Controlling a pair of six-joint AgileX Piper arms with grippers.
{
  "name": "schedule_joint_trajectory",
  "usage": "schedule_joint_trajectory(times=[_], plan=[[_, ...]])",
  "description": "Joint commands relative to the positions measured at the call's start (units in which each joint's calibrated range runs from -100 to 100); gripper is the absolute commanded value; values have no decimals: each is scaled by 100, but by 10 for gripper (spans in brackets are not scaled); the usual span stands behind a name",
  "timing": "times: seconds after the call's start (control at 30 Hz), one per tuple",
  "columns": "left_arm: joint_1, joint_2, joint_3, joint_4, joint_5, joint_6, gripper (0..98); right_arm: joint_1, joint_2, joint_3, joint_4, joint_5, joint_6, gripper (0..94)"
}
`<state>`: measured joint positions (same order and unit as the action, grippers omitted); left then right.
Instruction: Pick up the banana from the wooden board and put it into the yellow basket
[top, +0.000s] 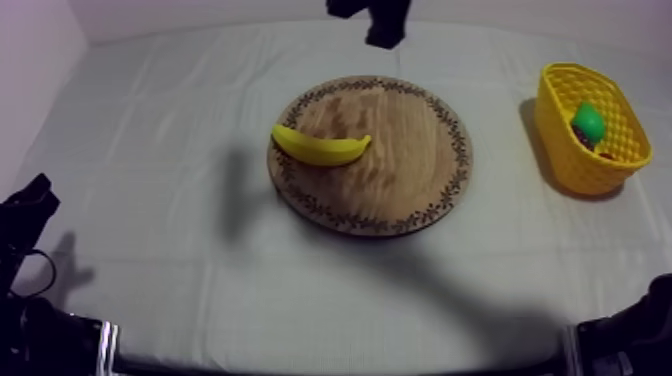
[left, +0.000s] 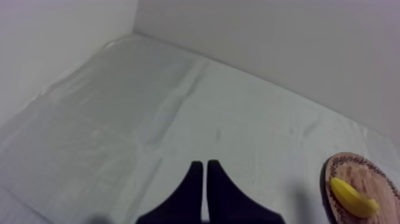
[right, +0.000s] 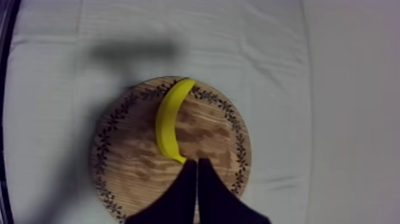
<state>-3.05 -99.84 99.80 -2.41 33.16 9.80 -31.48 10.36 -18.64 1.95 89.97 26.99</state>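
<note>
Our left end effector (left: 205, 163) is a narrow wedge over bare bench (left: 149, 119), the wooden board (left: 363, 167) well off to its right; the banana (top: 320, 147) lies on that board, ungrasped, just ahead of our right end effector (right: 197, 161), also narrow and empty. We judge nothing done yet; grasp, lift and carry to the yellow basket (top: 585, 165), well apart from it, all remain.

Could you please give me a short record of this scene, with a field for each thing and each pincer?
banana: lies on the board, one end at its rim, ungrasped
board: middle of the cloth
basket: right of the board, holding a green fruit
left pincer: shut, empty, over bare cloth
right pincer: shut, empty, above the board near the banana's end
</note>
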Motion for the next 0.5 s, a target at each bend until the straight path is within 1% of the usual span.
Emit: schedule_joint_trajectory(times=[0.0,0.17,0.23,0.3,0.4,0.47], plan=[[-2,2,-2,-1,-1,-1,1,36,508,-570,-10,145,39,7],[-2,2,-2,-1,-1,-1,1,139,934,-1024,-15,370,129,34],[-2,2,-2,-1,-1,-1,1,158,1003,-1081,3,422,178,68],[-2,2,-2,-1,-1,-1,1,166,1037,-1101,36,461,210,150],[-2,2,-2,-1,-1,-1,1,162,1056,-1121,73,513,213,332],[-2,2,-2,-1,-1,-1,1,148,1045,-1129,92,543,210,437]])
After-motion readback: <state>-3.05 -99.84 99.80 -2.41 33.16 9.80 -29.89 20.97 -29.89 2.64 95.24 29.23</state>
